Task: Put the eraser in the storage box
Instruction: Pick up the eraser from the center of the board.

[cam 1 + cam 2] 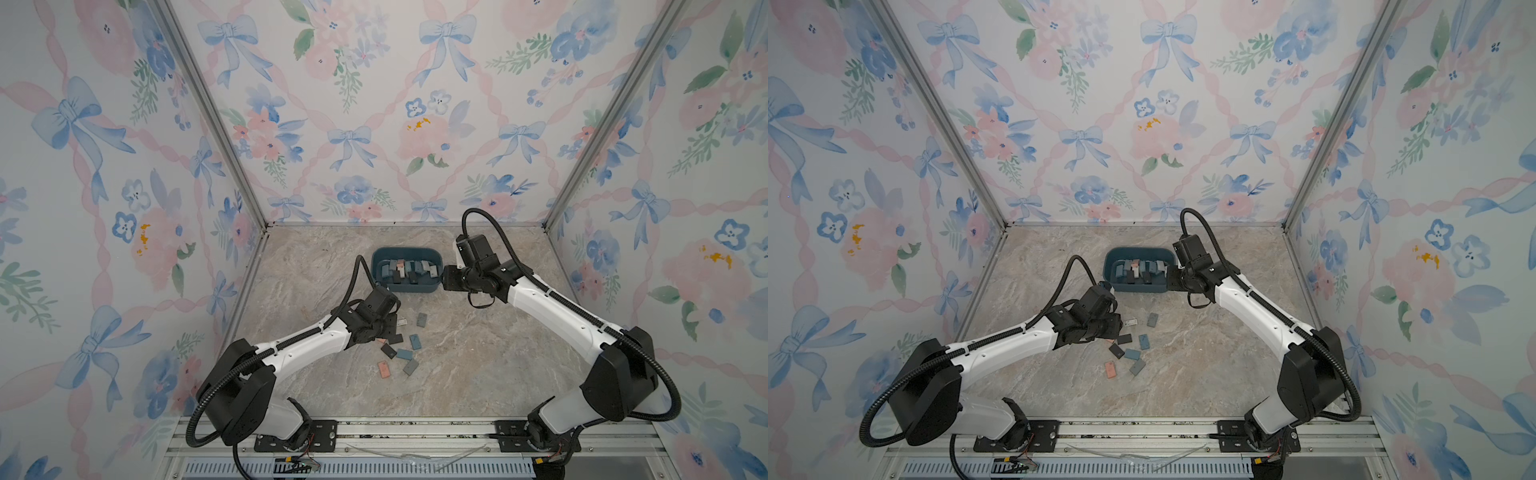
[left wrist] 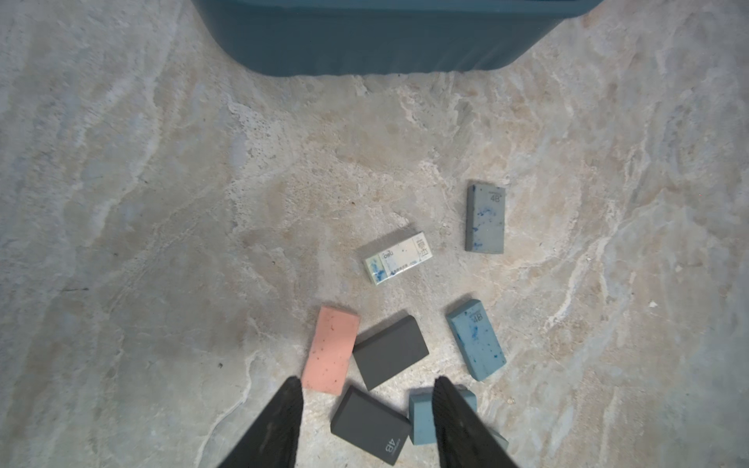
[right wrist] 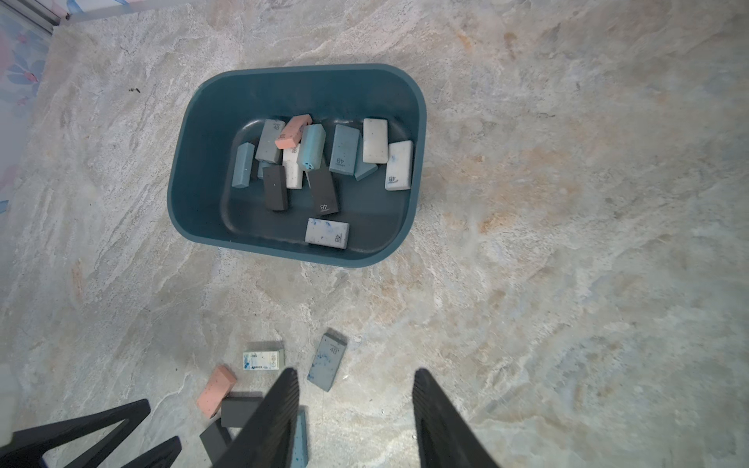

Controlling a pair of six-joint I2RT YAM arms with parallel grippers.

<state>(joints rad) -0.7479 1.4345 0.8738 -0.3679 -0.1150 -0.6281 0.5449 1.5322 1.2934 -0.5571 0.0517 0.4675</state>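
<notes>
While the left gripper hangs with jaws apart over a black eraser on the table near the storage box, the right gripper likewise gaping empty, a closing fingertip could snag the blue eraser crowded just beside it.

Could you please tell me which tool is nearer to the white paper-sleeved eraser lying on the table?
Left. The left tool hovers just short of the white sleeved eraser; the right tool is farther off, at one end of the storage box.
</notes>
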